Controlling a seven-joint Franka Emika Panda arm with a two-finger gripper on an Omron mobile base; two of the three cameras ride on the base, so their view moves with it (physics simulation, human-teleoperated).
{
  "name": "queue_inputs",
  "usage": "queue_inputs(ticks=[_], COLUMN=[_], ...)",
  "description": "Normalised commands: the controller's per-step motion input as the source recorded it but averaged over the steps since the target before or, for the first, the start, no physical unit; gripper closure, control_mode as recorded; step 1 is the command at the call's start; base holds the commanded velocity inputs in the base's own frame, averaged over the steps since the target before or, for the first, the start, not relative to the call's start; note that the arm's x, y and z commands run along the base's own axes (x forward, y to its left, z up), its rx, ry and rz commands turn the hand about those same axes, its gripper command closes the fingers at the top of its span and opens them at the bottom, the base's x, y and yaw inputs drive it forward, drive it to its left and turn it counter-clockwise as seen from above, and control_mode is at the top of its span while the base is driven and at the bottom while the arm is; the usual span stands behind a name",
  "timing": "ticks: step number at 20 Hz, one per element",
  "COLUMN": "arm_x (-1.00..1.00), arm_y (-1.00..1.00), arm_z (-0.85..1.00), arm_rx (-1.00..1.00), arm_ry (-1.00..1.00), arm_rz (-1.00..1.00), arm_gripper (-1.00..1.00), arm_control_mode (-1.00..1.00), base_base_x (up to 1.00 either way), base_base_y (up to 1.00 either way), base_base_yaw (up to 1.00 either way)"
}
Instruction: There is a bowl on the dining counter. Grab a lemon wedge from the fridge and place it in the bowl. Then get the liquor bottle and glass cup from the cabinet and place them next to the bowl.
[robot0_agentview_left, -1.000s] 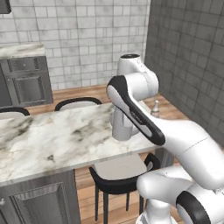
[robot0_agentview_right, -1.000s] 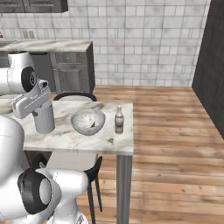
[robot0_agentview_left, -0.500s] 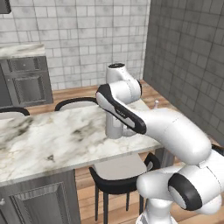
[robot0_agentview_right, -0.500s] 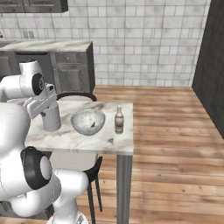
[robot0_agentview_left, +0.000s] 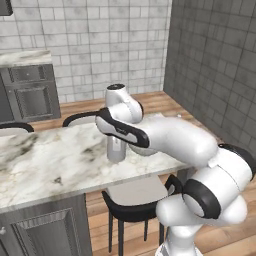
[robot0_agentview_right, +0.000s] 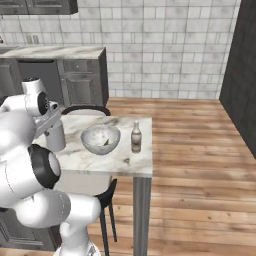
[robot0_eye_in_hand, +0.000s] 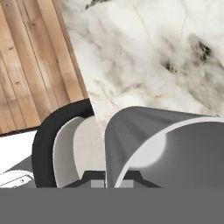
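Last step in hand: gripper (robot0_agentview_right: 56, 146) clamped on the cup (robot0_agentview_right: 55, 136), held over the counter (robot0_agentview_right: 127, 161) left of the bowl (robot0_agentview_right: 100, 139), bottle (robot0_agentview_right: 135, 137) at its right; next, lower and release near bowl.

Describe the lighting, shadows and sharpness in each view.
Left base view: flat, even light, soft rendering, only a faint shadow under the dining counter. Right base view: equally even, no glare; the bowl and liquor bottle look small and slightly soft. Hand view: the glass cup looms close, its rim a bright pale arc.
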Motion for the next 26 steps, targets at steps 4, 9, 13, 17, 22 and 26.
queue_inputs(ticks=[4, 9, 13, 17, 22, 26], arm_x=[0.66, 0.64, 0.59, 0.53, 0.51, 0.39], arm_y=[0.14, 0.07, 0.01, 0.00, 0.00, 0.00], arm_z=[-0.52, -0.62, -0.46, -0.23, -0.07, -0.07], arm_rx=[-0.01, -0.03, -0.03, -0.03, -0.03, -0.03], arm_ry=[0.00, 0.00, 0.00, 0.00, 0.00, 0.00], arm_rz=[0.00, 0.00, 0.00, 0.00, 0.00, 0.00], arm_gripper=[1.00, 1.00, 1.00, 1.00, 1.00, 1.00], arm_control_mode=[-1.00, -1.00, -1.00, -1.00, -1.00, -1.00], base_base_x=[0.00, 0.00, 0.00, 0.00, 0.00, 0.00], base_base_y=[0.00, 0.00, 0.00, 0.00, 0.00, 0.00], base_base_yaw=[0.00, 0.00, 0.00, 0.00, 0.00, 0.00])
